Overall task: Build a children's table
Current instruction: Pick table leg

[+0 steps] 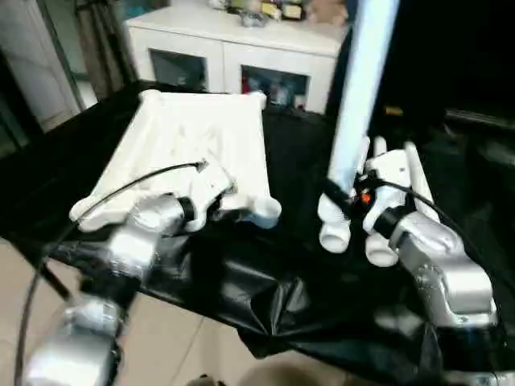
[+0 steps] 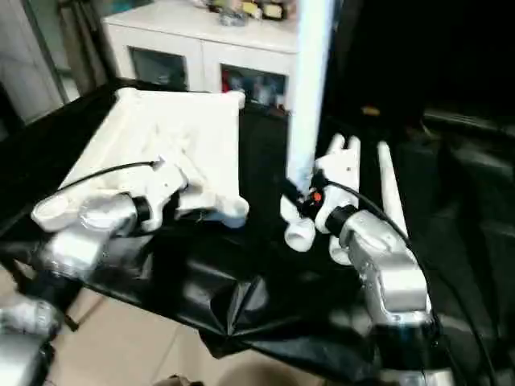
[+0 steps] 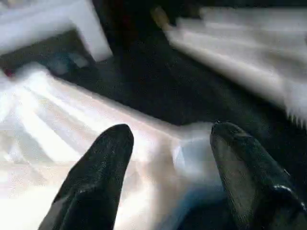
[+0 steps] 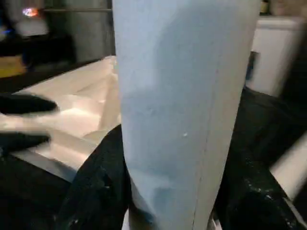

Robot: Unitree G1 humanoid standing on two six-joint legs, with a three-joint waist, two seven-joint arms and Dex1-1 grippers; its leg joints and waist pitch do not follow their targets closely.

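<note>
White plastic rectangular tabletop [image 1: 193, 141] lying ribbed underside up on the black plastic sheet [image 1: 265, 281] that covers the work surface, left of centre, with a round corner socket [image 1: 265, 211] at its near right corner. Left gripper [image 3: 168, 158] poised over that near edge of the tabletop, its two black fingers [image 3: 98, 177] spread apart with nothing between them. Right gripper [image 1: 342, 195] closed around a long white tapered tube leg [image 1: 358, 96], which stands upright to the right of the tabletop and apart from it, rising past the upper edge of the head views; the black fingers [image 4: 96, 187] press against both sides of the tube. Further white tube legs [image 1: 414, 181] lie on the sheet just beside and to the right of the held one, their open round ends [image 1: 334, 237] toward the near side. White cabinet with glass doors [image 1: 233, 56] at the far side, behind the tabletop.
</note>
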